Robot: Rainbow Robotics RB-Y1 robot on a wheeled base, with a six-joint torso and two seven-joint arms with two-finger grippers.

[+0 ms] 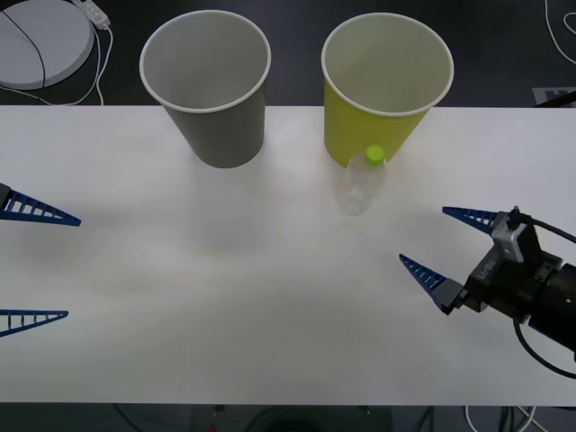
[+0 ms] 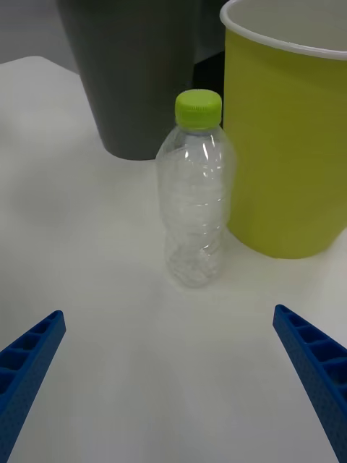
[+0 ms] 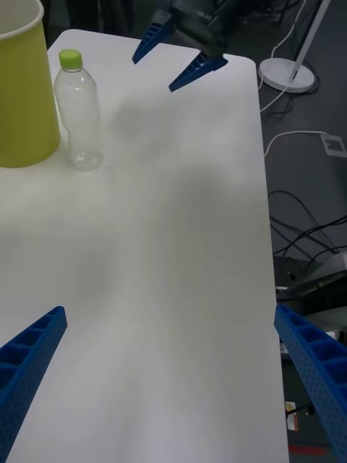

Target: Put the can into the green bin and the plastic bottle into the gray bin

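The clear ribbed plastic bottle with a lime-green cap (image 1: pixel 364 184) looks empty, light and tippy. The right claw (image 1: pixel 447 245), spread wide, should grip mid-body; the left claw (image 1: pixel 36 265) waits spread at the desk's left.

The white table (image 1: pixel 270 342) before me is broad and plain, its far edge running straight against a dark floor (image 1: pixel 504 54). Beyond its far left corner lies a round white base (image 1: pixel 40 40) with a black cord (image 1: pixel 36 45) curving across it, and a white cable (image 1: pixel 94 67) trails beside it. Off the table's near side I see a round stand foot (image 3: pixel 288 72) with a slanted pole, a white square plate (image 3: pixel 334 145) on the floor, and loose black cables (image 3: pixel 307 228).
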